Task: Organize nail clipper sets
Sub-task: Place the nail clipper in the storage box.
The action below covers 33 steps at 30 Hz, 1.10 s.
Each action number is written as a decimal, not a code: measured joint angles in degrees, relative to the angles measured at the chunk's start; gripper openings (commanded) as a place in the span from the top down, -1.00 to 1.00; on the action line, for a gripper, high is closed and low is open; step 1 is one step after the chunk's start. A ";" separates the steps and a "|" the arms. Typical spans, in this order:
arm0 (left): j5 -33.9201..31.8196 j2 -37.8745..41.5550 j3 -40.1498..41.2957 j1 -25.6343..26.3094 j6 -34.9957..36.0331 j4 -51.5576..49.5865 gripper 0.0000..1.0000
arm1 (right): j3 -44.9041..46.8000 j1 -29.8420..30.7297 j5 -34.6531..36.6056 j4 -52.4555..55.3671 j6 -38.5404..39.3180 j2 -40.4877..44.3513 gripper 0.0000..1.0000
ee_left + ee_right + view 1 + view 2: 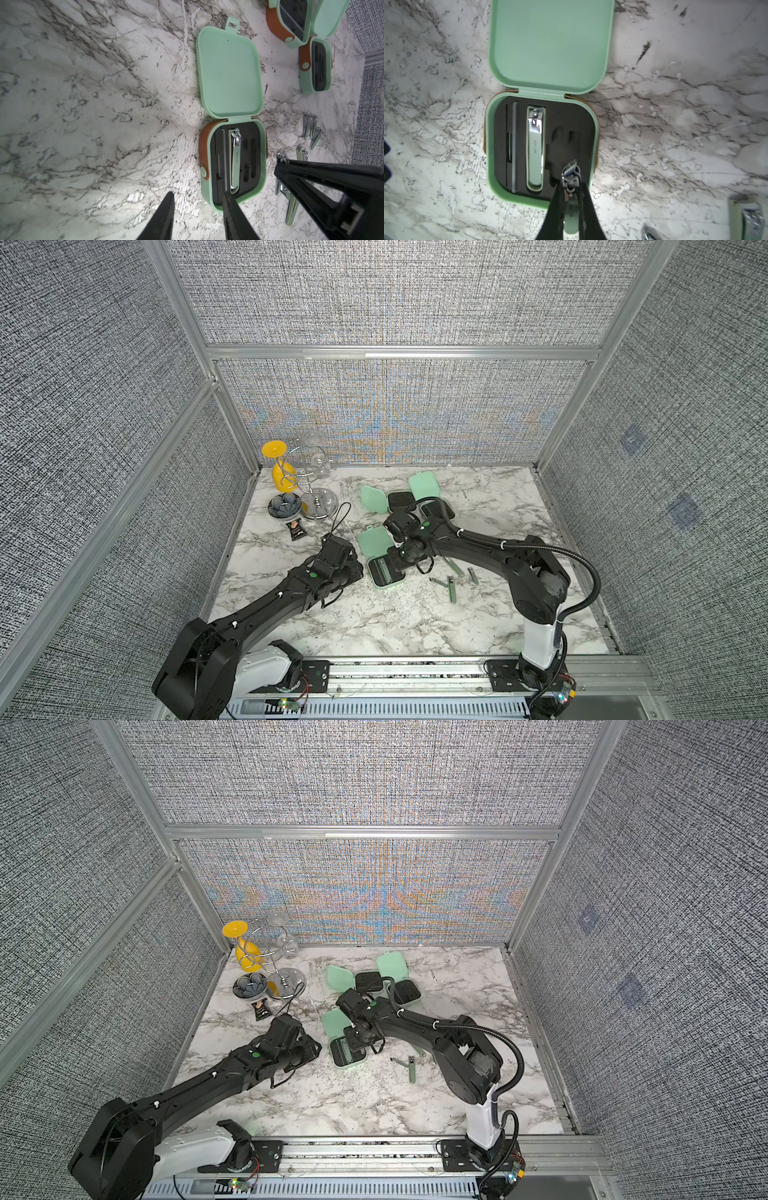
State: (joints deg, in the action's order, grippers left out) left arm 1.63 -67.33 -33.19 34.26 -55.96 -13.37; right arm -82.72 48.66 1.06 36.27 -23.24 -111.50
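Note:
The nearest mint-green case (376, 541) (550, 41) lies open, and one large clipper (535, 149) (235, 162) sits in its black insert. My right gripper (571, 184) (399, 568) hangs over that insert, shut on a small green clipper (571, 169). My left gripper (198, 194) (351, 568) is open and empty just left of this case (228, 72). Two more open cases (372, 497) (424, 485) lie behind it. Several loose clippers (452, 589) (309, 128) lie on the marble right of the case, partly hidden by my right arm.
At the back left stand a yellow glass (282, 472), a wire rack with clear glasses (313, 493), a dark flower-shaped dish (284, 506) and a small black snack packet (297, 530). Fabric walls close off the table's sides and back.

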 measured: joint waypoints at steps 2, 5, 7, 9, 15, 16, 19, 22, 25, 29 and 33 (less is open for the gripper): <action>-0.02 0.42 0.11 0.00 0.00 0.00 0.18 | -0.46 0.61 0.00 -0.48 -0.04 -1.07 0.93; -0.11 1.11 0.46 0.00 0.00 -0.09 0.18 | -1.20 1.27 0.02 -1.01 -0.33 -2.62 0.94; -0.15 1.55 0.55 0.00 -0.02 -0.35 0.18 | -1.27 1.62 0.04 -1.31 -0.61 -3.26 0.94; -0.20 1.90 0.63 0.00 -0.02 -0.46 0.18 | -1.27 1.86 0.13 -1.66 -0.83 -3.52 0.94; -0.57 2.29 0.83 0.00 -0.02 -0.63 0.17 | -1.25 2.43 0.24 -2.67 -1.49 -4.11 0.94; -0.59 2.29 0.87 0.00 -0.04 -0.68 0.18 | -1.25 2.49 0.22 -2.64 -1.64 -4.22 0.94; -0.63 2.29 1.01 0.00 -0.04 -0.66 0.18 | -1.20 2.73 0.55 -2.67 -1.97 -4.42 0.95; -0.85 2.29 1.16 0.00 -0.04 -0.63 0.18 | -0.72 2.84 1.31 -2.97 -2.29 -4.42 0.95; -1.16 2.29 1.16 0.00 -0.04 -0.61 0.18 | -0.44 2.84 1.64 -3.08 -2.29 -4.42 0.95; -1.25 2.29 1.18 0.00 -0.20 -0.61 0.18 | -0.31 2.84 2.14 -3.34 -2.47 -4.42 0.95; -1.46 2.45 1.18 0.00 -0.20 -0.61 0.18 | -0.31 2.84 2.69 -3.67 -2.47 -4.59 0.96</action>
State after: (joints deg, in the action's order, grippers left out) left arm 0.16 -64.88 -32.01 34.26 -56.16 -13.98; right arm -83.02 51.51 3.75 32.60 -25.71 -116.09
